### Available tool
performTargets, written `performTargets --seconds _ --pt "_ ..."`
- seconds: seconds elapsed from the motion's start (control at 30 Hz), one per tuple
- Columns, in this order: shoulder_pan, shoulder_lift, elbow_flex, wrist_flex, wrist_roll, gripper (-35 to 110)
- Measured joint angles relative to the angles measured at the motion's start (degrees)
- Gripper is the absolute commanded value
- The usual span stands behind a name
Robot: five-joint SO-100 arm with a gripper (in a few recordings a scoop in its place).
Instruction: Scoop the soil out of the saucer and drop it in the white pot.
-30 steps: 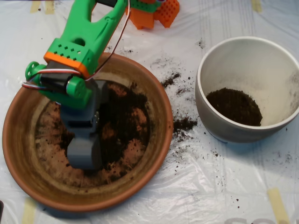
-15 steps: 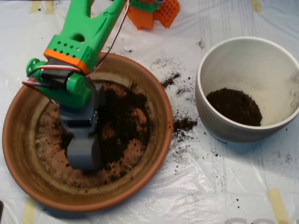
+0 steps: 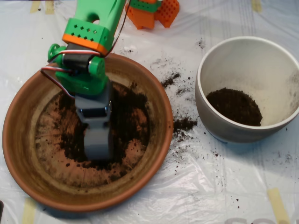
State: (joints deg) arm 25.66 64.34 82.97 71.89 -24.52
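Note:
The terracotta saucer (image 3: 28,154) lies at the left, with dark soil (image 3: 128,119) spread over the middle and right of its stained bottom. My grey scoop (image 3: 98,142) is down in that soil near the saucer's centre. Its two halves are wide apart, and its inside is hidden. The green and orange arm (image 3: 86,44) reaches in from the top left. At the right stands the white pot (image 3: 219,51) with a mound of soil (image 3: 234,106) in its bottom.
Spilled soil crumbs (image 3: 183,124) lie on the white plastic sheet between saucer and pot, with more specks (image 3: 170,79) further back. An orange part of the arm's base (image 3: 154,13) sits at the top edge.
The scoop has shifted right and slightly up within the saucer, from the left part of the soil to its centre. The arm's wrist swung up and right with it.

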Motion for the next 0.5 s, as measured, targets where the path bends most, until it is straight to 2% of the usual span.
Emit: performTargets --seconds 0.2,0.3,0.5 --pt "0.18 1.14 0.26 -1.05 -1.58 25" --pt "0.62 2.55 0.97 -1.05 -2.11 8" --pt "1.23 4.75 4.13 -3.34 -2.37 4"
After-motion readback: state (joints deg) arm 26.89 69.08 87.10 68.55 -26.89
